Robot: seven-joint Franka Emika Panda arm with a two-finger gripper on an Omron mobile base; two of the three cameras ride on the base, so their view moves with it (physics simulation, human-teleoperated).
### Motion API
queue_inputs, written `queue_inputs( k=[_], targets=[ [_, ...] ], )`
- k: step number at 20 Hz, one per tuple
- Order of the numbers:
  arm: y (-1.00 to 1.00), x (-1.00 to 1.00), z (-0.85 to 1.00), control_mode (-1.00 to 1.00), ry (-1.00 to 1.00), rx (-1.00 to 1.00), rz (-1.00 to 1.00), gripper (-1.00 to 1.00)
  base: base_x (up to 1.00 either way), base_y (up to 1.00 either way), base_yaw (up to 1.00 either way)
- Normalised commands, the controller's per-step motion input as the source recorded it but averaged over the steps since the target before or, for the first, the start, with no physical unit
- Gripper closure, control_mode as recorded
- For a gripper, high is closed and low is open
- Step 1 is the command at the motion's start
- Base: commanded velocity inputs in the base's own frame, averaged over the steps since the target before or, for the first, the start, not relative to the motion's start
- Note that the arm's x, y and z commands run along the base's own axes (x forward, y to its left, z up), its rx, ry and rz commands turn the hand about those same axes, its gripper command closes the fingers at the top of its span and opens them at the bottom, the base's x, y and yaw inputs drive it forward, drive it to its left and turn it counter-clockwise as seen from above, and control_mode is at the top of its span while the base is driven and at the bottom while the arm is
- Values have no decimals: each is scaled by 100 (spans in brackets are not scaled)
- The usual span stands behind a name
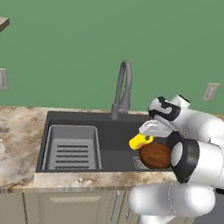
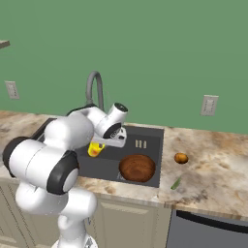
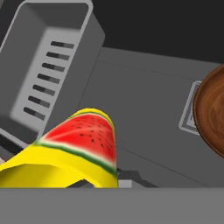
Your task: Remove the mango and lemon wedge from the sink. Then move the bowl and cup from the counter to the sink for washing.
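Your pincer [image 1: 146, 137] is clamped on the cup [image 1: 140, 141], held tilted above the sink [image 1: 115, 139] floor. The bowl [image 1: 154, 155] already sits in the basin just right of it; open floor lies straight below, so lower and release.

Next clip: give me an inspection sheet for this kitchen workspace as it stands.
Surface: marbled counter around dark sink.
Job's things: bowl in sink; mango and lemon wedge on counter right of sink; cup, yellow with watermelon print, tilted above basin.
Clutter: grey slotted tray in sink's left side.
Grippers: pincer shut on cup.
Cables: nothing seen.
Surroundings: faucet behind sink, green wall, outlets, pale cabinets below.
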Motion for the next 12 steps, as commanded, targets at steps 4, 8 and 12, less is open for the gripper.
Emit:
queue_inputs(
  k=[4,8,12],
  targets=[
    [0,16,-26,-100,0,0,0,100,0,0,0],
    [0,15,-25,-100,0,0,0,100,0,0,0],
    [2,10,-23,-100,0,0,0,100,0,0,0]
  ],
)
